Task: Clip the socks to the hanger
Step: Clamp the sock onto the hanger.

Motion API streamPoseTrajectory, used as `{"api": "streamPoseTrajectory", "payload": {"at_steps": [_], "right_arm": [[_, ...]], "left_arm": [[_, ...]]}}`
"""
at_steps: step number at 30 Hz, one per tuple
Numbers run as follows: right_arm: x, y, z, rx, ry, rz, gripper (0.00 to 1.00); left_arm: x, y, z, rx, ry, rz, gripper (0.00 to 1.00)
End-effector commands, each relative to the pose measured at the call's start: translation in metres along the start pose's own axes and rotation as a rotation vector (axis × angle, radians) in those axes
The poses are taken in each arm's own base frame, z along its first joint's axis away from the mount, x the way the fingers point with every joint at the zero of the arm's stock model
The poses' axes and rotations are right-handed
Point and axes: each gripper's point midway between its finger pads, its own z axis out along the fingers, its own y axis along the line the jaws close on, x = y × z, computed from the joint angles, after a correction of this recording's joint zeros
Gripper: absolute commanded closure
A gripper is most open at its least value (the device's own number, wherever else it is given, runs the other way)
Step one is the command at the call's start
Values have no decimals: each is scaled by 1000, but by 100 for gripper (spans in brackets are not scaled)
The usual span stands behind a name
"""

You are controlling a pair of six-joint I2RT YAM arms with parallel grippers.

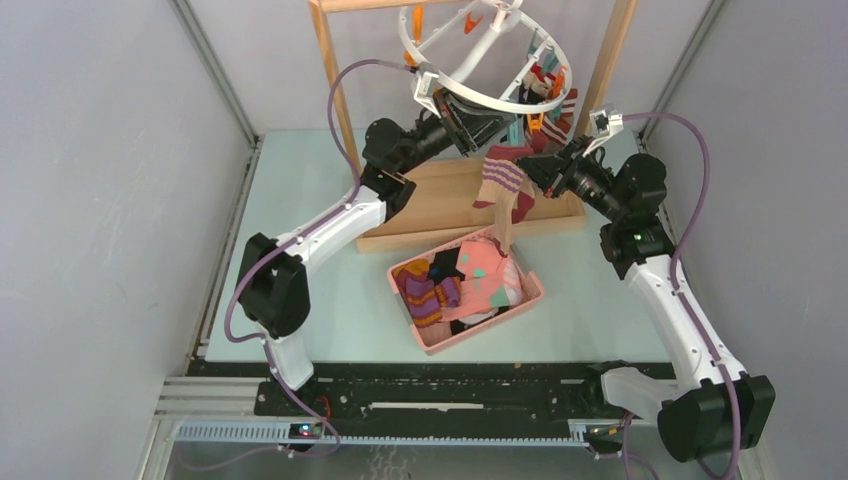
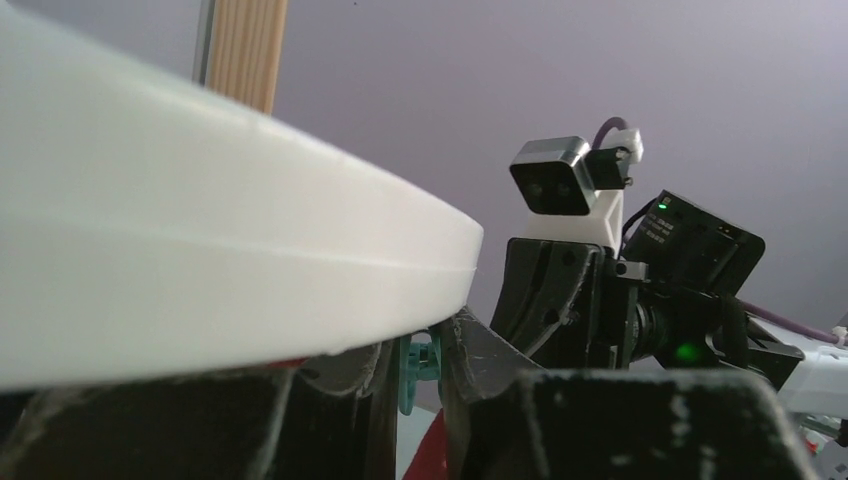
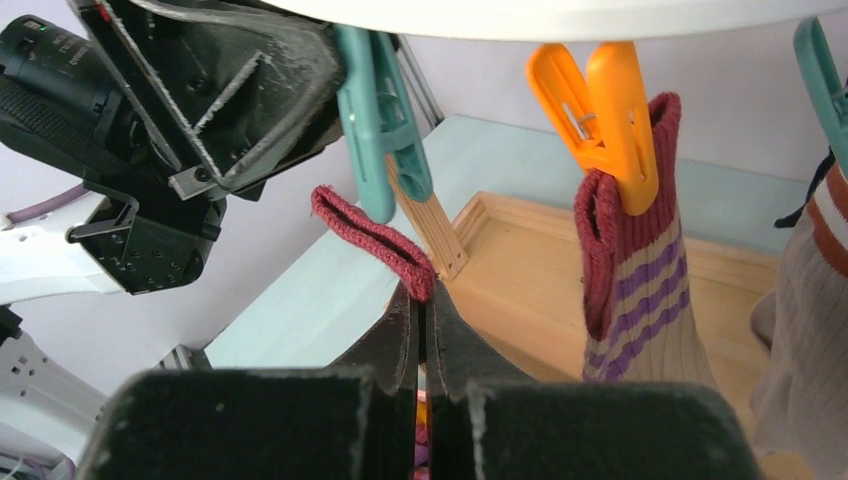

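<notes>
Maroon cuff of the striped sock (image 3: 372,238) was pinched in the right gripper (image 3: 422,300), jaws clenched on it. The cuff edge stuck up and left of those jaws, just below the teal clip (image 3: 378,125). Top view showed the striped sock's long axis running down from the jaws toward the basket (image 1: 487,323). Left gripper (image 2: 418,338) was clamped on the teal clip's top end, up at the hanger (image 3: 560,15) rim, so the right arm had the sock and the left had the clip. Next move probably turned on raising the cuff up-left into the clip's mouth; near, not touching as far as I could tell. Right wrist view gave that gap, plus a neighbour sock (image 3: 645,300) hung on an orange clip (image 3: 600,100). Left wrist view was mostly white rim with a sliver of teal between the fingers; clip mouth open or not, can't tell
</notes>
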Motion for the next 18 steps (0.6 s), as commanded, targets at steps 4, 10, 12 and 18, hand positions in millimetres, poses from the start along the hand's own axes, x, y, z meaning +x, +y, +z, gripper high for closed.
{"api": "streamPoseTrajectory", "payload": {"at_steps": [4, 10, 12, 18], "right_arm": [[-20, 10, -1, -33, -25, 36, 100], [-23, 8, -2, -30, -34, 63, 100], [-22, 7, -3, -27, -29, 71, 100], [-23, 7, -1, -23, -16, 96, 100]], "left_arm": [[-16, -30, 6, 120, -12, 52, 98], [-14, -31, 6, 136, -4, 57, 98], [-15, -32, 6, 146, -4, 63, 98], [-14, -36, 7, 174, 5, 65, 98]]}}
